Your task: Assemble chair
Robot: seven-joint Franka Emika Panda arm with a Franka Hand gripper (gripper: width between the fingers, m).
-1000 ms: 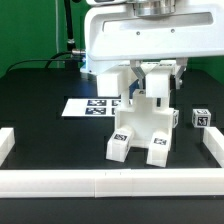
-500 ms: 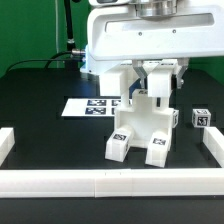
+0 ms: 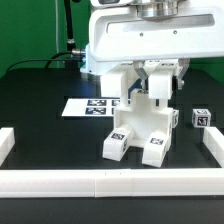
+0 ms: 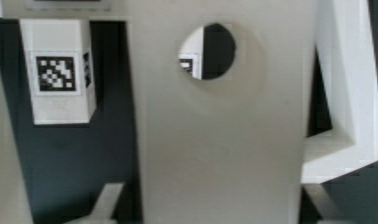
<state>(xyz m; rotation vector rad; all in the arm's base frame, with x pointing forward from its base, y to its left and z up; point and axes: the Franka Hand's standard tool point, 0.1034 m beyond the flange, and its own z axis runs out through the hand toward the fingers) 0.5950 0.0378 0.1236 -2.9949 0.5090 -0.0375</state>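
Observation:
The chair (image 3: 142,125) is a chunky white structure standing on the black table, with two tagged blocks at its front feet (image 3: 116,146). My gripper (image 3: 152,84) comes down from above and is shut on the chair's level top panel. In the wrist view that flat panel (image 4: 221,130), with an oval hole (image 4: 211,50), fills the frame, and my gripper (image 4: 214,206) has one finger on each of its edges; the fingers (image 4: 115,203) touch it. A tagged white part (image 4: 58,72) shows beside it. A loose tagged cube (image 3: 202,118) lies at the exterior view's right.
The marker board (image 3: 88,106) lies flat behind the chair, toward the exterior view's left. A low white border rail (image 3: 100,181) runs along the front, with raised ends at both sides (image 3: 6,142). The arm's white body (image 3: 130,35) hangs above the scene.
The chair's front feet have shifted slightly toward the exterior view's left. The gripper keeps its hold.

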